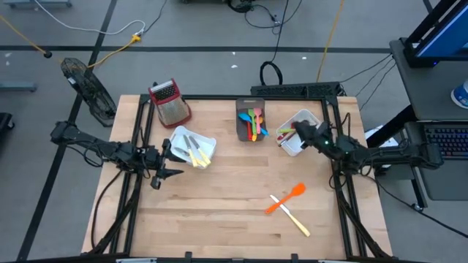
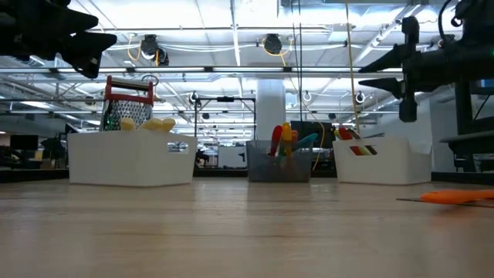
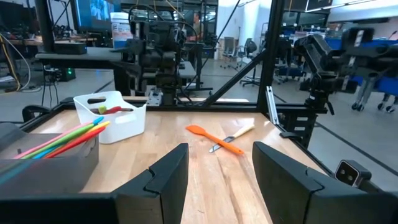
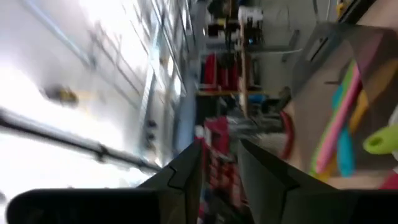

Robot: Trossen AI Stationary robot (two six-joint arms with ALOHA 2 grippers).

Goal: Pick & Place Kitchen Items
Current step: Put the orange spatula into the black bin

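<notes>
1. Overhead, the wooden table [image 1: 219, 197] fills a black frame on a grey floor crossed by cables (a yellow one runs off the far-left corner).
2. Over the table's left part, the left gripper [image 1: 167, 172] hangs with its fingers spread and empty, just beside a white bin [image 1: 208, 142] holding cream-handled cutlery [image 1: 194, 152].
3. At the far edge stands a red-topped grater [image 1: 170, 101].
4. Mid-table by the far edge, a grey bin [image 1: 242, 128] carries coloured plastic utensils [image 1: 254, 123].
5. Toward the near right corner, an orange spatula [image 1: 287, 197] lies crossed with a cream-handled utensil [image 1: 291, 216].
6. At the far right, the right gripper [image 1: 298, 130] hovers over a second white bin [image 1: 295, 146], fingers slightly parted, nothing visibly pinched.
7. Beyond, the low view shows ceiling lights and shelving.
</notes>
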